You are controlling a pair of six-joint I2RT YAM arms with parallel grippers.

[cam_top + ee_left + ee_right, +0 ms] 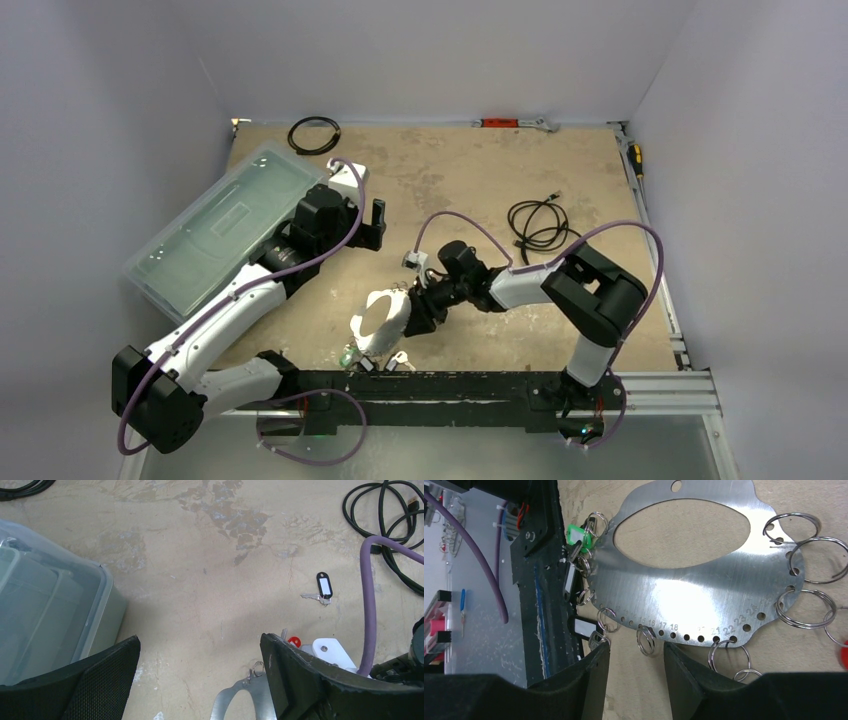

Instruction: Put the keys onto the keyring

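The keyring [704, 580] is a flat shiny metal plate with an oval cut-out, and several split rings hang from the numbered holes along its rim. It lies near the table's front edge [380, 318]. My right gripper [636, 647] is open at its rim, with one small split ring [645, 640] loose between the fingertips. Keys with green [574, 534] and white tags [570, 577] hang on the plate's left side. A loose key with a black-and-white tag [324, 586] lies on the table. My left gripper [200, 645] is wide open and empty, above the table behind the plate [225, 705].
A clear plastic bin [225, 235] sits at the left under the left arm. A black coiled cable ring [313, 135] lies at the back, and a loose black cable [538, 225] right of centre. A black rail [450, 385] runs along the near edge.
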